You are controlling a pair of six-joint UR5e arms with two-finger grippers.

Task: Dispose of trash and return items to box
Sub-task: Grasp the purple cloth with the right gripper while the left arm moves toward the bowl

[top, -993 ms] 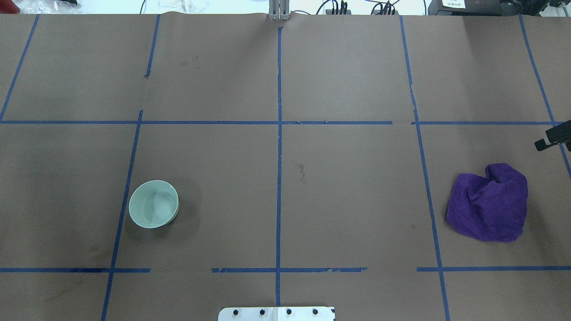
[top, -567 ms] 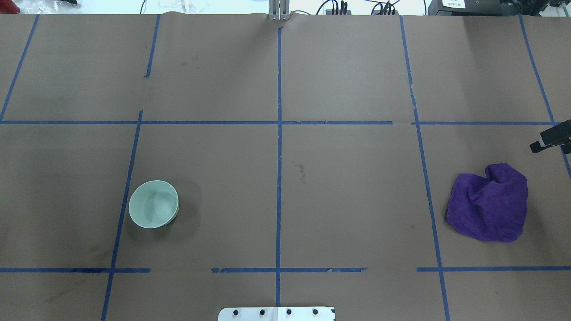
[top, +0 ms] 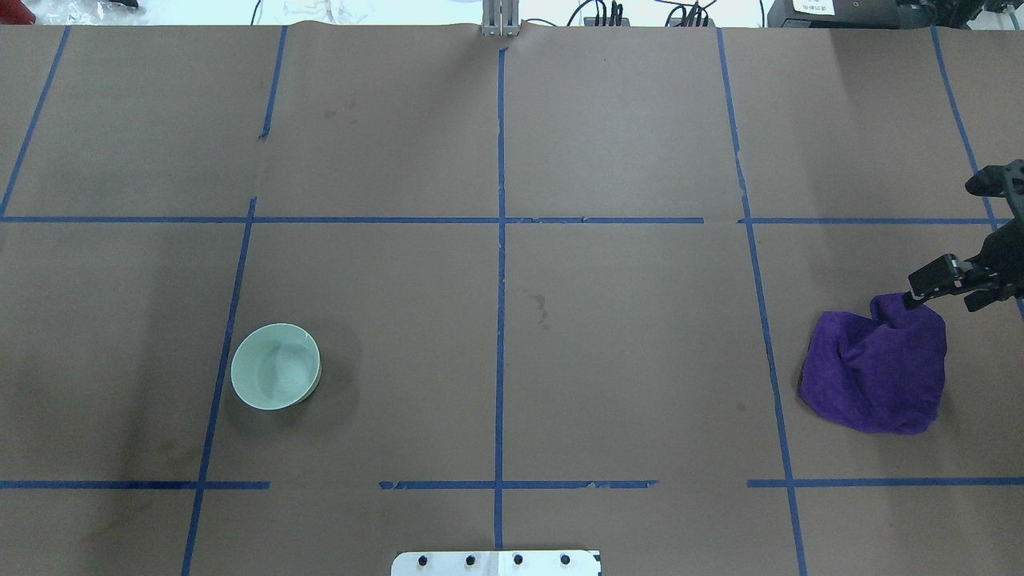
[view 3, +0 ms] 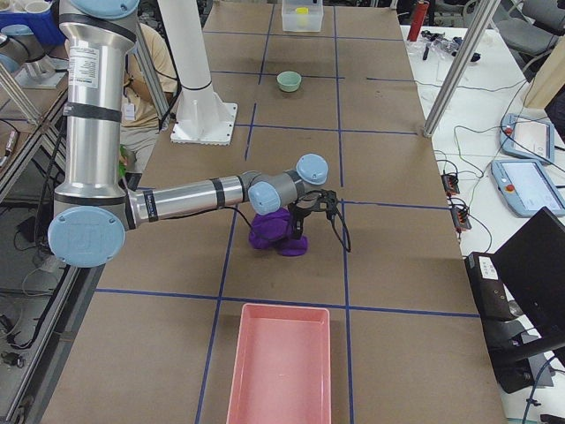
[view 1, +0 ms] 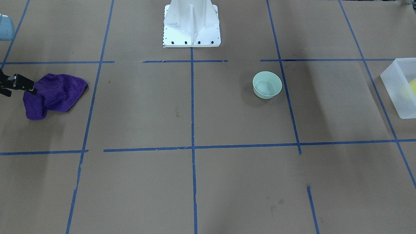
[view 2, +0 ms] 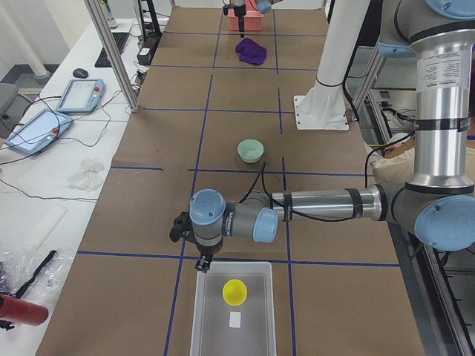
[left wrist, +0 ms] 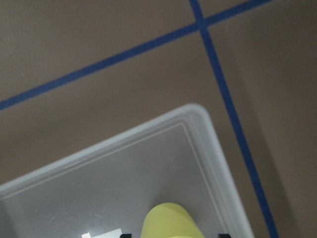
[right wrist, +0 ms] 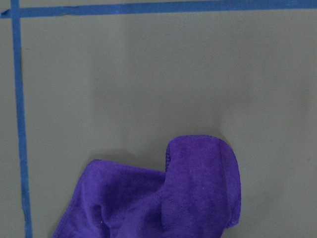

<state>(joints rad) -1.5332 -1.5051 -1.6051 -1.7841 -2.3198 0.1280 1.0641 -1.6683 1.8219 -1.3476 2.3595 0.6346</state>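
Observation:
The yellow cup (view 2: 235, 291) lies inside the frosted box (view 2: 211, 315) on the table's left end; it also shows in the left wrist view (left wrist: 171, 223). My left gripper (view 2: 200, 259) hovers over the box's far rim, fingertips apart, open and empty. The mint-green bowl (top: 275, 366) stands upright and empty on the left half of the table. A crumpled purple cloth (top: 876, 372) lies at the right. My right gripper (top: 942, 302) is open and empty just over the cloth's far right corner; I cannot tell if it touches.
A pink tray (view 3: 281, 371) sits on the table beyond the cloth at the right end. The white robot base (view 1: 191, 24) stands at the near middle edge. Blue tape lines grid the brown paper. Tablets and cables lie on a side bench (view 2: 59, 111).
My right gripper has come in from the right edge, moving left and toward the robot, to the cloth's far right corner. The bowl and cloth have not moved.

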